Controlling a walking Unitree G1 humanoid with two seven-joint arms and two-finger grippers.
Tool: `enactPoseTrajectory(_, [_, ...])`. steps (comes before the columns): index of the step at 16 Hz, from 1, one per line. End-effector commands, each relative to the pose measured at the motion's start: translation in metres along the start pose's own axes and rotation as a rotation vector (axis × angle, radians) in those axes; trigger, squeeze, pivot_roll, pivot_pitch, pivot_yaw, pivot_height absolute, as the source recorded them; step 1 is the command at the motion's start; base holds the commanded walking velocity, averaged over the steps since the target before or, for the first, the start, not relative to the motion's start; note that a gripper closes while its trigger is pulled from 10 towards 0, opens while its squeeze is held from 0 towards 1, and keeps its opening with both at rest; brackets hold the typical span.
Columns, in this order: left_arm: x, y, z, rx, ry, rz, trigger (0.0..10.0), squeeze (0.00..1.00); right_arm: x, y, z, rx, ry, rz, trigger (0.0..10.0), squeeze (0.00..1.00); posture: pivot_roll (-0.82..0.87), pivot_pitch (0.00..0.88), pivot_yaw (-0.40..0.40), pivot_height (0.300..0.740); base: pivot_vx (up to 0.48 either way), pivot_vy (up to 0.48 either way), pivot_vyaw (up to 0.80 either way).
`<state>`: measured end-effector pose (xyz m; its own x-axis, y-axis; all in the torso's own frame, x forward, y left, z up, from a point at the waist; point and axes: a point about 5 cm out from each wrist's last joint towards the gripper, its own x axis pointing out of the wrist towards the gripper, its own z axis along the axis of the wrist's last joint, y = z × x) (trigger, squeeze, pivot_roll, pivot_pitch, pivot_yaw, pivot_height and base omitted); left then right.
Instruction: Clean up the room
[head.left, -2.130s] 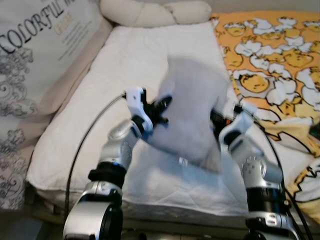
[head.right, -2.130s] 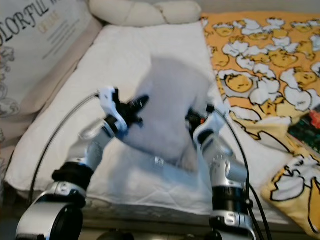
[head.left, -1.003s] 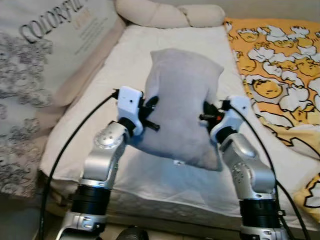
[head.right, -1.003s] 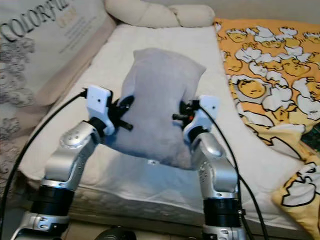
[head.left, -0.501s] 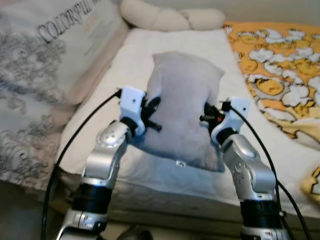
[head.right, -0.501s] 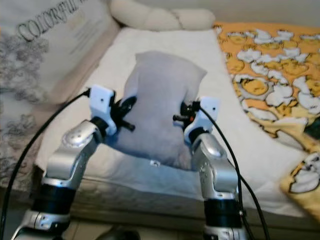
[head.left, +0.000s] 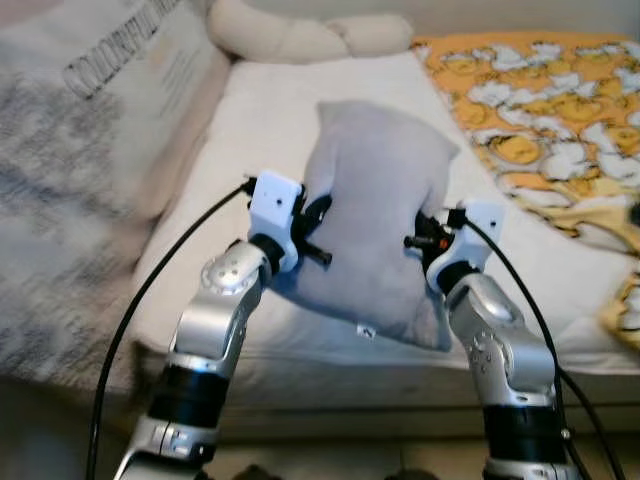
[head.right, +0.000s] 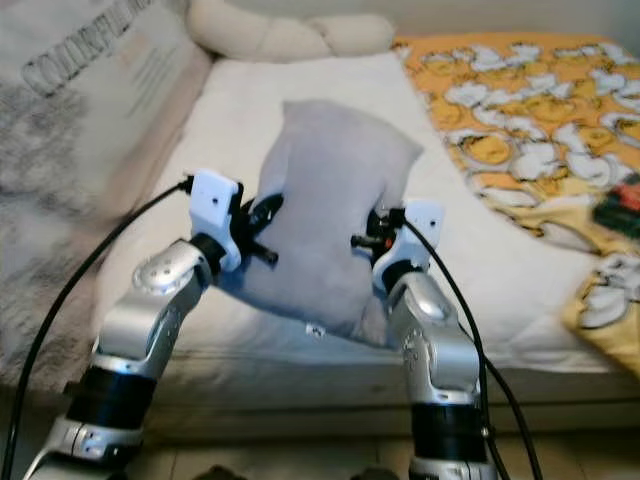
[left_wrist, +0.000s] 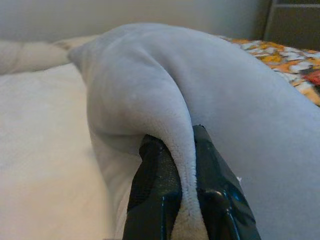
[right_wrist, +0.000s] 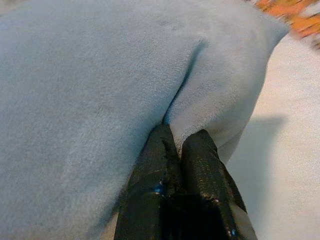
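A soft grey pillow (head.left: 372, 215) hangs between my two arms, held up above the front part of the white mattress (head.left: 250, 130). My left gripper (head.left: 318, 208) is shut on the pillow's left edge; in the left wrist view its black fingers (left_wrist: 156, 185) pinch a fold of the grey fabric (left_wrist: 165, 100). On the pillow's right edge my right gripper (head.left: 418, 241) is shut too, and the right wrist view has its fingers (right_wrist: 202, 155) clamped on a crease of the fabric (right_wrist: 100, 90).
A large printed cushion (head.left: 90, 150) leans along the left of the bed. A cream knotted bolster (head.left: 300, 40) lies at the far end. An orange duck-print blanket (head.left: 540, 110) covers the right side. The mattress's front edge (head.left: 350, 375) is just below my arms.
The camera has moved, so the whole scene has shifted and the bed's front edge sits higher in view. Both grippers keep their hold on the pillow, which stays lifted between them.
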<state>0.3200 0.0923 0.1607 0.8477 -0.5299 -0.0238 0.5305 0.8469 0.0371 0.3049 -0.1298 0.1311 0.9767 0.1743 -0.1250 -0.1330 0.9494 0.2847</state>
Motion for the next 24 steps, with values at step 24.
enactPoseTrajectory(24, [-0.012,0.007,0.005,-0.012,0.0,0.102,10.0,0.0,0.008,0.017,0.005,-0.034,-0.002,0.086,10.0,0.0,0.0,0.0,0.022,0.74,0.103,0.109,0.0])
